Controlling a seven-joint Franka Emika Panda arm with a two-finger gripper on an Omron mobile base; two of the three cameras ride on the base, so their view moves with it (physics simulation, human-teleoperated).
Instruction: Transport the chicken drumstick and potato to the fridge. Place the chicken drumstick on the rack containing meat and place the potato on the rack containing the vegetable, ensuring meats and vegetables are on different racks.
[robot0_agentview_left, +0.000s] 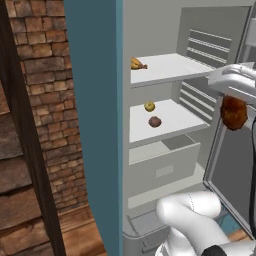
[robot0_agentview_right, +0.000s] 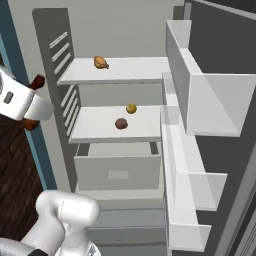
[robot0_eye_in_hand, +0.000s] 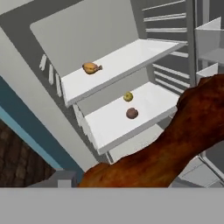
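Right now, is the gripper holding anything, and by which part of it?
Yes: the gripper holds the chicken drumstick, which hangs below the hand in front of the open fridge. The exact part gripped cannot be told, since the fingers are hidden.

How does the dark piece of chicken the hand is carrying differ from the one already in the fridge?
The carried drumstick is dark reddish-brown; the drumstick on the top shelf is lighter, orange-yellow. The dark one hangs in the hand outside the fridge, while the pale one lies on the top shelf. The dark one looks lumpier. Both are drumstick-shaped with a narrow end.
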